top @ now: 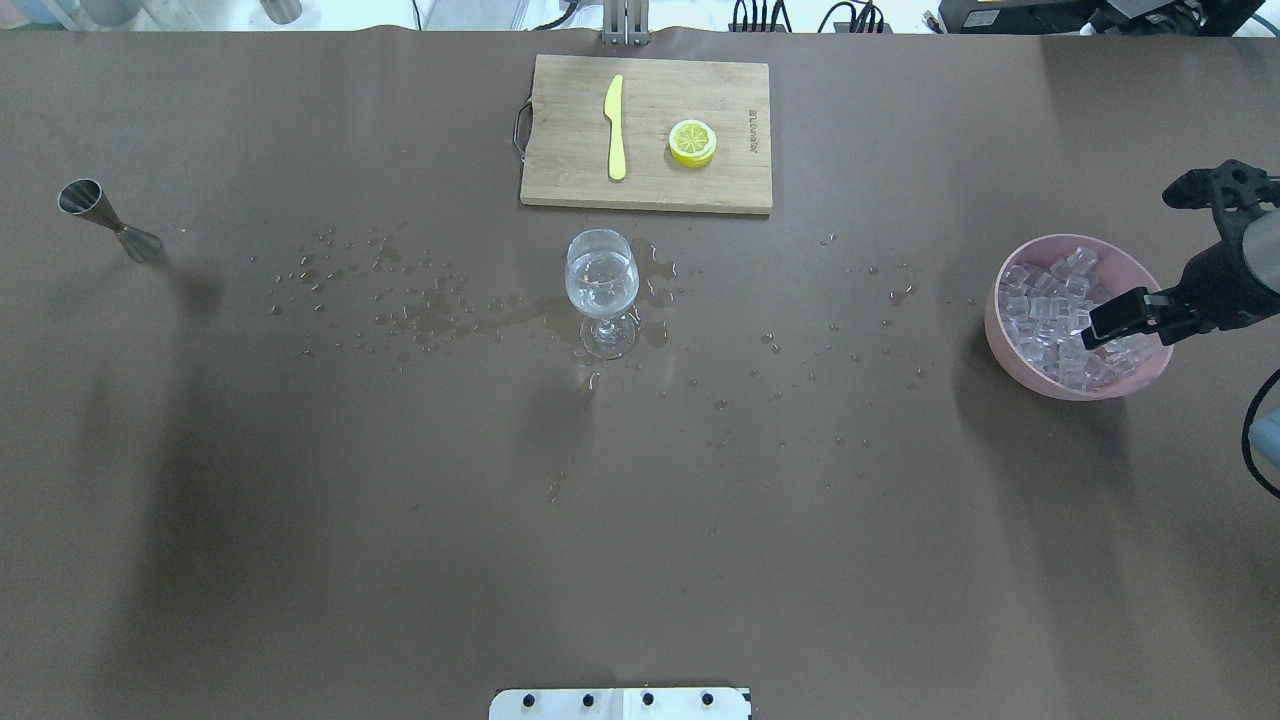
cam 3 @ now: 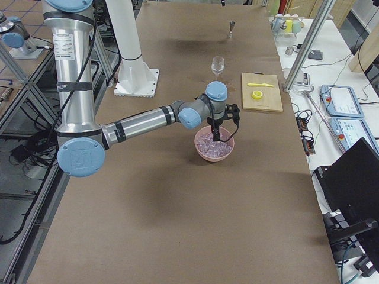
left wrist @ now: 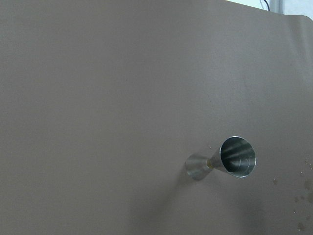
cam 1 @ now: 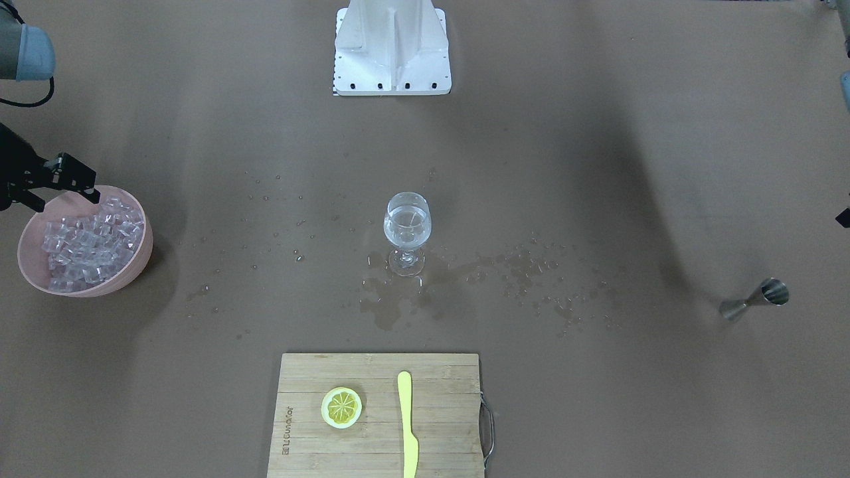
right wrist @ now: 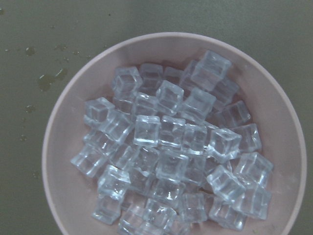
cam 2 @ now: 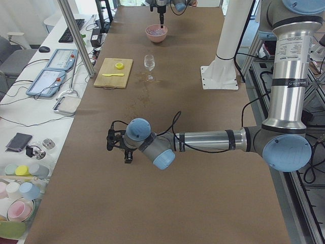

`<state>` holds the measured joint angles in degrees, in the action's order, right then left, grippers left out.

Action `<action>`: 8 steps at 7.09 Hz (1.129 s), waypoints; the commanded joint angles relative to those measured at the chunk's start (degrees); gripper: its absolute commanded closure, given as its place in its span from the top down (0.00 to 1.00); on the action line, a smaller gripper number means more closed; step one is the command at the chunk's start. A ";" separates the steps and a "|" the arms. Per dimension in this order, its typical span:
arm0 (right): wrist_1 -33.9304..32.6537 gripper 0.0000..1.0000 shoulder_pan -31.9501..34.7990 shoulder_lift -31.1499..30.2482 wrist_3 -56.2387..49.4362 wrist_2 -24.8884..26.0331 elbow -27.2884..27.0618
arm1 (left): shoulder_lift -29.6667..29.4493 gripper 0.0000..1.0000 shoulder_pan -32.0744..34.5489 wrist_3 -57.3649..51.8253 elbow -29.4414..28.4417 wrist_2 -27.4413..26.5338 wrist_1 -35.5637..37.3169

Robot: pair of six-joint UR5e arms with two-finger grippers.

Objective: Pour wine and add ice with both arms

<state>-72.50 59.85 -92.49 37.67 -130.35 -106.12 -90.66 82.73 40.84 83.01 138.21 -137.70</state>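
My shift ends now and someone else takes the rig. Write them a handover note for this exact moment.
Right gripper hovers over the pink bowl of ice; open.
Left gripper is off near the jigger, open.
Done: wine is in the wine glass mid-table; jigger stands, looks empty; spills around the glass.
Left: get ice cubes into the glass; none seen there yet.

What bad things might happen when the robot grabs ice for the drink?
The clear ice cubes heaped in the pink bowl look slick, so one might slip from the right gripper. The clear stemmed glass already holds clear liquid and stands among spilled puddles; a dropped cube might splash more or knock it.
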 commanded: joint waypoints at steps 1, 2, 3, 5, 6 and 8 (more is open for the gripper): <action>-0.01 1.00 -0.34 2.11 0.03 2.46 3.87 | -0.22 0.97 -0.03 0.20 -0.48 -0.84 0.15; -0.01 1.00 -0.34 5.70 0.38 2.55 7.04 | -0.40 0.98 -0.11 0.99 -0.74 -0.92 0.15; -0.10 0.99 -0.34 7.74 0.47 2.64 9.07 | -0.57 0.98 -0.12 2.82 -0.66 -0.92 0.67; -0.19 0.97 -0.34 7.85 0.56 2.38 9.62 | -0.57 0.98 -0.20 2.93 -0.48 -1.36 0.76; -0.19 0.78 -0.34 7.76 0.56 1.94 9.36 | -0.66 0.98 -0.20 3.02 -0.57 -1.36 0.76; -0.19 0.01 -0.26 7.41 0.74 1.76 8.83 | -0.75 0.98 -0.29 3.02 -0.57 -1.36 0.76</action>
<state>-72.68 59.51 -84.82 38.35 -128.40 -96.96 -91.36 82.50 43.84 82.48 136.86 -136.94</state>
